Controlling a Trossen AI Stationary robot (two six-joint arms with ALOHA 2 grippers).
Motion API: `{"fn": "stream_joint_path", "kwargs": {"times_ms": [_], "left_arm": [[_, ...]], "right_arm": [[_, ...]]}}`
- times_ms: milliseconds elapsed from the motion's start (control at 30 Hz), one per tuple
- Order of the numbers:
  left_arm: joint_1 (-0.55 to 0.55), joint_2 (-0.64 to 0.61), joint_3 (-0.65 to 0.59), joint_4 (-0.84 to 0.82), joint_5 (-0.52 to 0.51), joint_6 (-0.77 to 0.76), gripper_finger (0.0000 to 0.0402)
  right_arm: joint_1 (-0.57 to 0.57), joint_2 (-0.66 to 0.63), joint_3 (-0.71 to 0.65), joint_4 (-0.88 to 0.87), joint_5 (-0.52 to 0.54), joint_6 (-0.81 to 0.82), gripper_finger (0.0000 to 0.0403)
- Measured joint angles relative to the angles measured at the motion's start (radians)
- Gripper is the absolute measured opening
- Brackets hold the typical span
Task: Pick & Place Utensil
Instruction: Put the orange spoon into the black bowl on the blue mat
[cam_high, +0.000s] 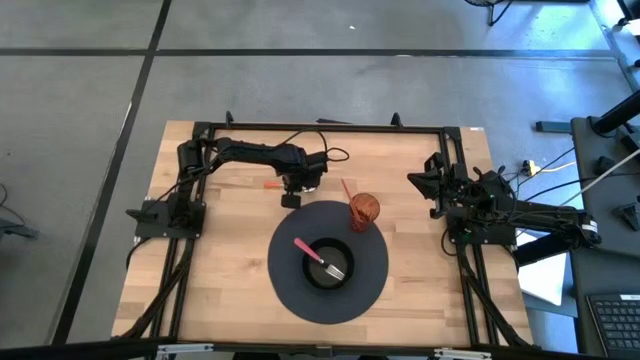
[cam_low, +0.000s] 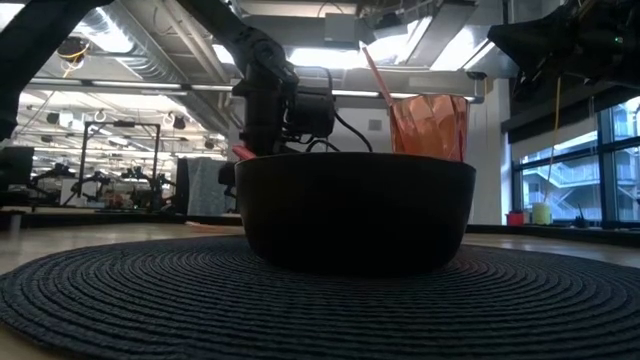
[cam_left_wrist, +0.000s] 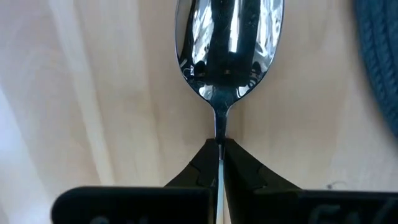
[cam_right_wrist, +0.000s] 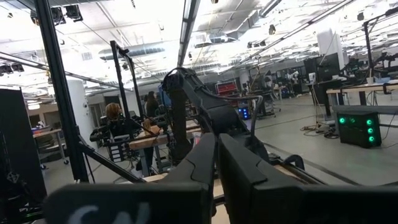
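Left wrist view: left gripper (cam_left_wrist: 219, 149) pinches the handle of a metal spoon (cam_left_wrist: 227, 50) over the wooden table (cam_high: 230, 270), near its far edge.
Right gripper (cam_right_wrist: 217, 155) waits at the right edge, fingers pressed together.

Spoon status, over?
Left gripper shut on spoon, beyond the mat. Right gripper shut, parked aside. Bowl holds pink fork. Nothing blocking.

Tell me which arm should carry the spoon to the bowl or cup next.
Left. Its claw is shut on the spoon beside the dark mat, near the bowl and orange cup. The right claw waits at the table's right edge.
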Motion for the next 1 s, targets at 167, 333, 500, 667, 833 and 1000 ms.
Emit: {"fn": "stream_joint_path", "kwargs": {"times_ms": [167,333,500,667,833,1000], "left_arm": [[-0.001,-0.001,0.024,-0.026,-0.014,0.007,0.0003],[-0.002,-0.002,0.030,-0.025,-0.010,0.009,0.0003],[-0.002,-0.003,0.030,-0.025,-0.012,0.017,0.0003],[-0.003,-0.003,0.030,-0.026,-0.107,0.018,0.0003],[-0.001,-0.010,0.031,-0.038,-0.160,0.035,0.0003],[-0.010,-0.044,0.032,-0.049,-0.166,0.037,0.0003]], "right_arm": [[0.000,0.000,0.000,-0.002,0.000,-0.011,0.0023],[0.000,0.000,0.000,-0.008,0.000,-0.022,0.0023],[0.000,0.000,0.000,-0.008,0.000,-0.026,0.0023],[0.000,0.000,0.000,-0.008,0.000,-0.030,0.0023],[0.000,0.000,0.000,-0.008,0.000,-0.029,0.0023],[0.000,0.000,0.000,-0.008,0.000,-0.028,0.0023]]}}
